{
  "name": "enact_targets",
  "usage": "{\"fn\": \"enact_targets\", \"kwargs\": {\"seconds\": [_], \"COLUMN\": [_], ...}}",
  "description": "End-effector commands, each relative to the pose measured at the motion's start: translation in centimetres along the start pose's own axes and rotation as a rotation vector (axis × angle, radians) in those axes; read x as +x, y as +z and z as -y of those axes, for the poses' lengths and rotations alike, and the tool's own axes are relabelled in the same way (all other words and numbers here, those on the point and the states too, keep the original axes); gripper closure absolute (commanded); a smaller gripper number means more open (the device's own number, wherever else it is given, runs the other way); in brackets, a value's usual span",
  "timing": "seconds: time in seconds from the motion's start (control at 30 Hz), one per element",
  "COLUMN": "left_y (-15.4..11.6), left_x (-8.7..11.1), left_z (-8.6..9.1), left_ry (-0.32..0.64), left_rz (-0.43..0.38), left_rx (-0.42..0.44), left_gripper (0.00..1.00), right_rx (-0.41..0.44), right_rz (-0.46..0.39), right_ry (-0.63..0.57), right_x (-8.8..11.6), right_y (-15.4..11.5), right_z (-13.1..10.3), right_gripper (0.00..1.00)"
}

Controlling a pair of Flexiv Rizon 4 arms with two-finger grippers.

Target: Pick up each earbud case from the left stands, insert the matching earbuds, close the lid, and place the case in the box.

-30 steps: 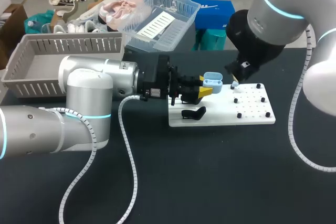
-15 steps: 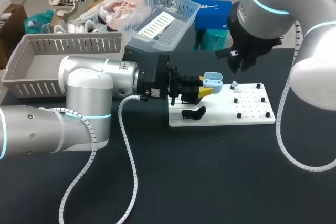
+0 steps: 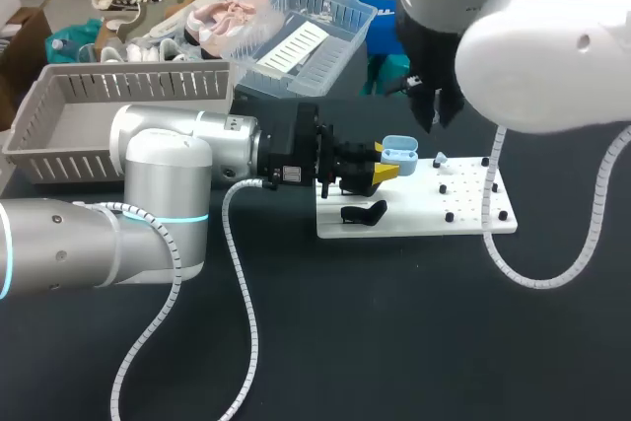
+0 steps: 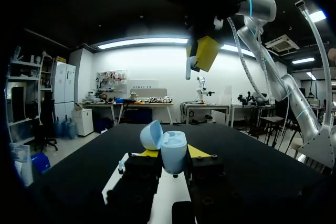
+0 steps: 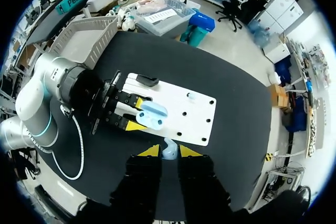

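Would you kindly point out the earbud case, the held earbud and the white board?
earbud case (image 4: 173,154): left wrist view, its body.
held earbud (image 5: 169,149): right wrist view, its middle.
white board (image 3: 409,214): head view, bare surface.

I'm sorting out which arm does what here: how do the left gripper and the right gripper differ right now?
The left gripper is shut on the open light-blue case; the right gripper is shut on a small light-blue earbud. The left gripper lies level, low over the white board; the right gripper points down from well above it. Both have yellow tips.
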State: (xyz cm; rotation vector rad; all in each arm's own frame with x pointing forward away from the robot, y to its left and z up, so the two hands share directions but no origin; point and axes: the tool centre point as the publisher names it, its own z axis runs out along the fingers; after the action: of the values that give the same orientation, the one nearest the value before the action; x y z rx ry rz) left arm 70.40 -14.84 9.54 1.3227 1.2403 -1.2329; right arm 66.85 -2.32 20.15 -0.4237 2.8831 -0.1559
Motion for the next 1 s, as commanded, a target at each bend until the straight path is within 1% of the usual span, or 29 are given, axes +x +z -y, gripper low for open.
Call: {"fn": "enact_targets", "kwargs": {"seconds": [0.03, 0.6, 0.63, 0.67, 0.73, 0.8, 1.0], "left_y": [0.0, 0.0, 0.0, 0.0, 0.0, 0.0, 0.0], "left_x": [0.1, 0.1, 0.1, 0.1, 0.1, 0.1, 0.1], "left_z": [0.0, 0.0, 0.0, 0.0, 0.0, 0.0, 0.0], "left_ry": [0.001, 0.001, 0.001, 0.001, 0.001, 0.001, 0.001], "left_rz": [0.002, 0.002, 0.002, 0.002, 0.002, 0.002, 0.002], "left_rx": [-0.001, -0.001, -0.001, -0.001, -0.001, -0.001, -0.001], "left_gripper": [1.0, 1.0, 1.0, 1.0, 1.0, 1.0, 1.0], "right_rx": [0.003, 0.003, 0.011, -0.002, 0.041, 0.019, 0.016], "right_rz": [-0.094, -0.094, -0.12, -0.176, -0.213, -0.228, -0.233], "right_ry": [-0.001, -0.001, 0.016, 0.074, 0.144, 0.209, 0.273], "right_x": [-0.7, -0.7, -0.7, -0.6, -0.5, -0.5, 0.3], "right_y": [-0.1, -0.1, 0.0, -0.2, -0.5, -0.9, -1.3], "right_z": [-0.2, -0.2, -0.1, 0.2, 0.8, 1.2, 1.8], "right_gripper": [1.0, 1.0, 1.0, 1.0, 1.0, 1.0, 1.0]}}
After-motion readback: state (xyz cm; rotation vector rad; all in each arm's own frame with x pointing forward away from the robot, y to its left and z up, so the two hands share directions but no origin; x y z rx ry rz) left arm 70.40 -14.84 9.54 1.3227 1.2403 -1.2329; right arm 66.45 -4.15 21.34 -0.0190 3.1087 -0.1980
